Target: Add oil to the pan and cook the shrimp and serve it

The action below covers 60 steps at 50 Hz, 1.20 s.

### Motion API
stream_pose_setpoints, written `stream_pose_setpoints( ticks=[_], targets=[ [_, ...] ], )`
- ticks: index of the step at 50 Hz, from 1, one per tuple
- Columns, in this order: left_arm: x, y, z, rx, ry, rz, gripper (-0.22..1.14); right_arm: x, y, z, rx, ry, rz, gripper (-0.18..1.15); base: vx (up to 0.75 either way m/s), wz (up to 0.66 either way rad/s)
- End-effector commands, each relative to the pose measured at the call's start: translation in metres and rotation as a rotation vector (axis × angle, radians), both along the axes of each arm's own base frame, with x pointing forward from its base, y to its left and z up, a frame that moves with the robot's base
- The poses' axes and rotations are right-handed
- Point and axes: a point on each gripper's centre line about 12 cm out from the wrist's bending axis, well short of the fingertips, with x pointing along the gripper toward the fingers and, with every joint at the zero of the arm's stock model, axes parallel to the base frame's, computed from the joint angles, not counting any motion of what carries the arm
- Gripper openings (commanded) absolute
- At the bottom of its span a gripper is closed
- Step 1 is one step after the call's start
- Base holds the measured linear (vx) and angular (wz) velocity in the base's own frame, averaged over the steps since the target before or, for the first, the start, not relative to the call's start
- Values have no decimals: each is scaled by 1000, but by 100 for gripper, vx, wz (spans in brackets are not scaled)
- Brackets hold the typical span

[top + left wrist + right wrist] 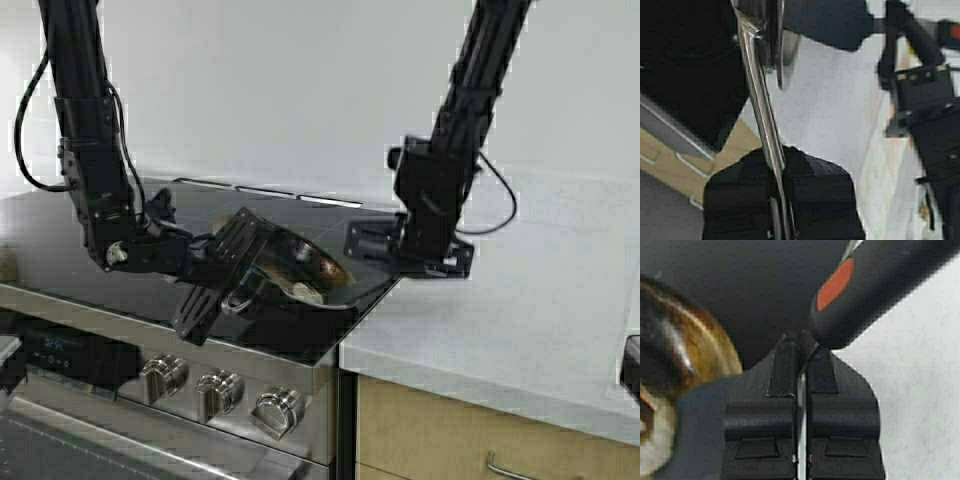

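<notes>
The pan [300, 270] was held tipped up over the black stove [60, 240]; its thin handle [762, 125] was squeezed tight in the left pincer [235, 262]; the brown inside was turned toward the right arm. The right pincer [375, 242] was shut on a spatula [860, 295] with a dark handle and an orange spot, near the pan's rim; the white tabletop [520, 300] lay beside the stove. A pale lump in the pan may have been the shrimp [308, 293]; it could not be told for sure. It looked like the step of turning the food with the spatula; the pan should be kept steady and tipped slowly, and the food should be scraped gently so nothing is dropped.
</notes>
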Motion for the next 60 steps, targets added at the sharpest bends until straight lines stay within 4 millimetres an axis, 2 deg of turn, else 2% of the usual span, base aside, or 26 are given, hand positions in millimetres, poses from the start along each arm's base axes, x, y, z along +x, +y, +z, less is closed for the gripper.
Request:
stream_pose_setpoints(
  ticks=[1,7,26,60],
  targets=[
    [11,-13,29,-43,-97,-39,4,-11,3,-22,-3,76,54,9,0,0],
    [10,-15,26,-51,-80,-56,4,-14,9,-30,11,103,104,9,0,0],
    [11,-17,24,-57,-70,-67,4,-4,34,-19,38,81,159,9,0,0],
    [10,-16,17,-52,-55,-62,4,15,48,68,126,-41,158,9,0,0]
  ],
)
